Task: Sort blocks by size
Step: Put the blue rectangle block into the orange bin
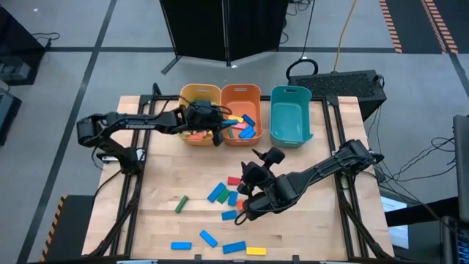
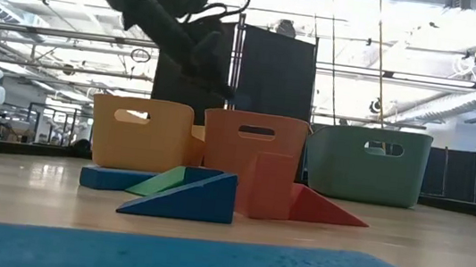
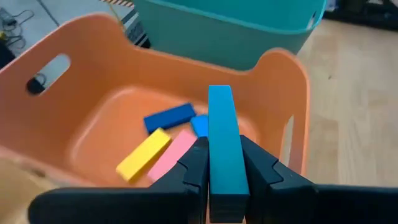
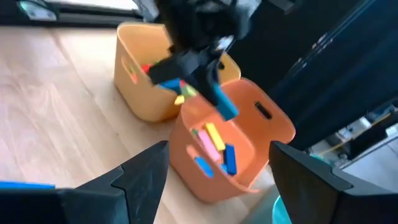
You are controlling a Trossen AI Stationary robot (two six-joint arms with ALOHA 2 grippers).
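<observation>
My left gripper [image 3: 224, 182] hangs over the left rim of the orange bin [image 3: 277, 71], shut on a blue bar block [image 3: 222, 134]; the right wrist view shows the bar [image 4: 225, 107] slanting down toward the bin. Blue, yellow and pink blocks [image 3: 163, 146] lie on that bin's floor. More blocks lie in the yellow bin [image 1: 199, 134]. Loose blocks [image 1: 220, 194] lie flat on the table's middle and near part. My right gripper [image 1: 260, 165] hovers open above them and faces the bins, with nothing between its fingers [image 4: 146, 177]. My left gripper pinches the blue bar's two long sides [image 3: 211, 163] between its two fingers, at the end nearest the wrist. The bar lies along the fingers and sticks out well past their ends. It is lifted clear, slanting down over the orange bin's inside.
A teal bin [image 1: 291, 114] stands to the right of the orange bin [image 1: 241, 94], with the yellow bin [image 1: 192, 94] on the left, all at the table's far side. Blue bars [image 1: 208, 237] and a yellow block [image 1: 256, 251] lie near the front edge, a green one [image 1: 181, 204] left of centre.
</observation>
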